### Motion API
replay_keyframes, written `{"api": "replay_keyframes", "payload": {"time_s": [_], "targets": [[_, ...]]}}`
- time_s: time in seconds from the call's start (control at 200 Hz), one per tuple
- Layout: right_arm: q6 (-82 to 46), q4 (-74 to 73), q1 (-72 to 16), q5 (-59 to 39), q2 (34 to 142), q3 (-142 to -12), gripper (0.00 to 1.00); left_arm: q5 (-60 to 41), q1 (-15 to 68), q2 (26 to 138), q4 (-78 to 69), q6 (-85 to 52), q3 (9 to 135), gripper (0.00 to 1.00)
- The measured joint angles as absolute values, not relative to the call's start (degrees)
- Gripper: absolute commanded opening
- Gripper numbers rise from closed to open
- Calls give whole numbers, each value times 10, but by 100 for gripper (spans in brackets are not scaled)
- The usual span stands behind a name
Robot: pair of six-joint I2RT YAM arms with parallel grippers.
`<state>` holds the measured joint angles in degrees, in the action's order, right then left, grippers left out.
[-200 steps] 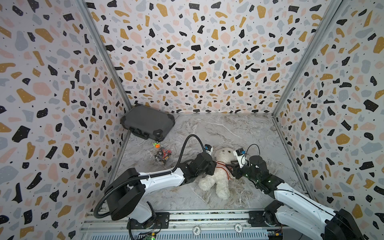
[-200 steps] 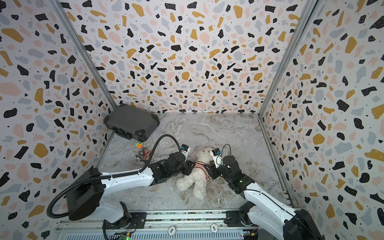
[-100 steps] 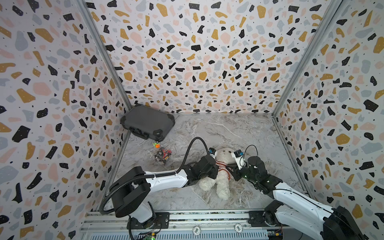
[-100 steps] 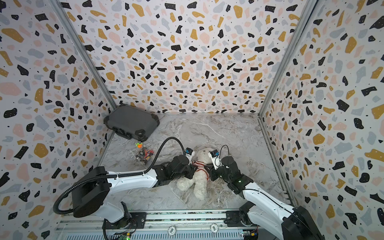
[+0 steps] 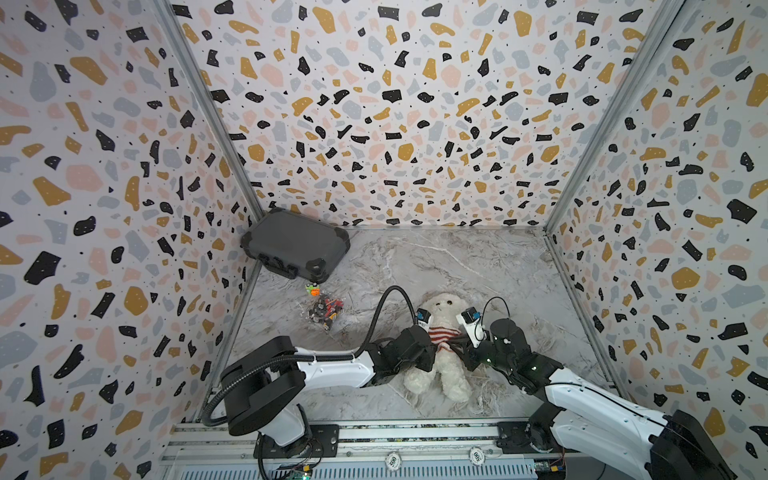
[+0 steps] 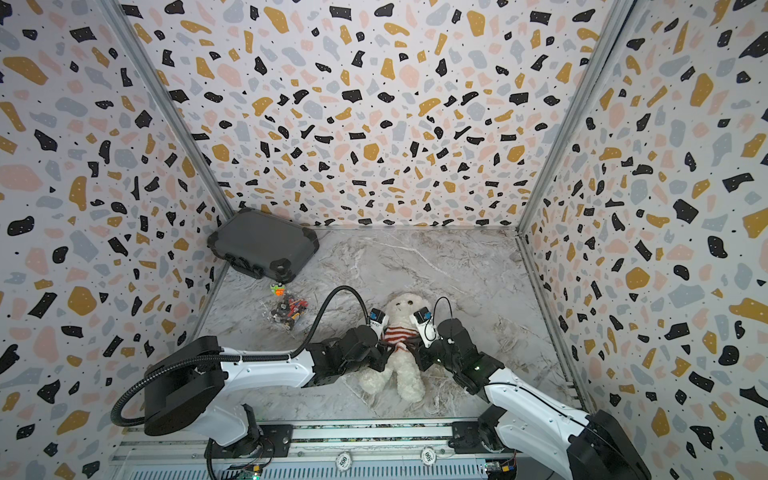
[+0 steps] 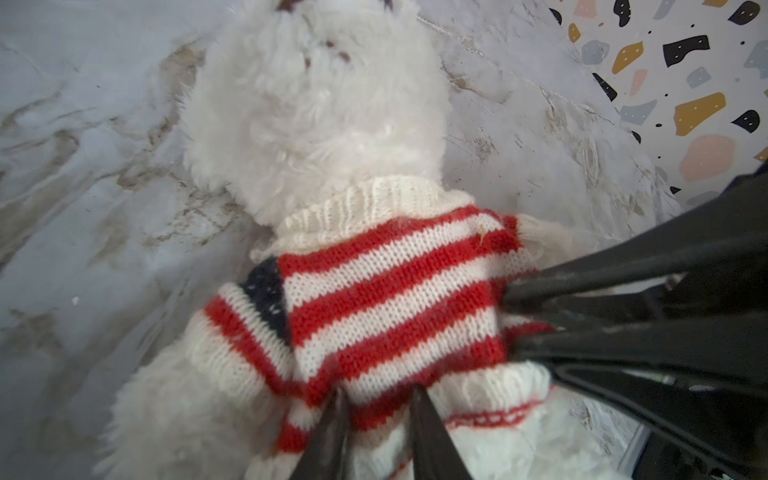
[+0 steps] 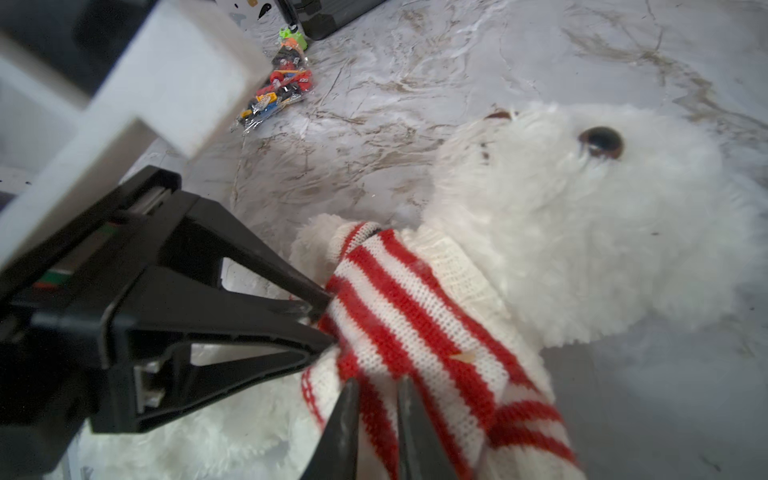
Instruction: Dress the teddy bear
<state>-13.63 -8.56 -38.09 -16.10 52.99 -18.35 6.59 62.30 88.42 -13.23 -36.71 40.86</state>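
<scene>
There's the fluffy white plush teddy bear [image 5: 444,306], on its back on the marble counter [image 5: 478,257], lower centre in both top views. The red-and-white striped knit sweater [image 7: 386,299] has its collar at the neck and its sleeves on. My left end effector [image 7: 378,415] and right end effector [image 8: 378,399] are both clamped on its hem. I reckon only the tug down is left.

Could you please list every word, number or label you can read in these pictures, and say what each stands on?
"500": round white disc on the front metal rail, in both top views.
"500", fainter: second round white disc beside it.
Clear bag of small colourful bricks: any print too small to read.
Red-and-white striped knit sweater: no lettering.
</scene>
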Motion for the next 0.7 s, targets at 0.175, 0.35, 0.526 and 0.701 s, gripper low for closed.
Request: {"api": "replay_keyframes", "payload": {"time_s": [0.175,0.35,0.526,0.701], "targets": [[-139,-74,-381,-149,520,-176,18,66,625,884,-138,-370,409,27],[-138,-62,-381,-136,513,-195,18,67,629,884,-144,-373,408,27],[-138,-78,-381,-138,541,-241,18,68,631,884,-145,-373,408,27],[-139,-102,-385,-143,582,-248,18,70,631,884,-147,-374,408,27]]}}
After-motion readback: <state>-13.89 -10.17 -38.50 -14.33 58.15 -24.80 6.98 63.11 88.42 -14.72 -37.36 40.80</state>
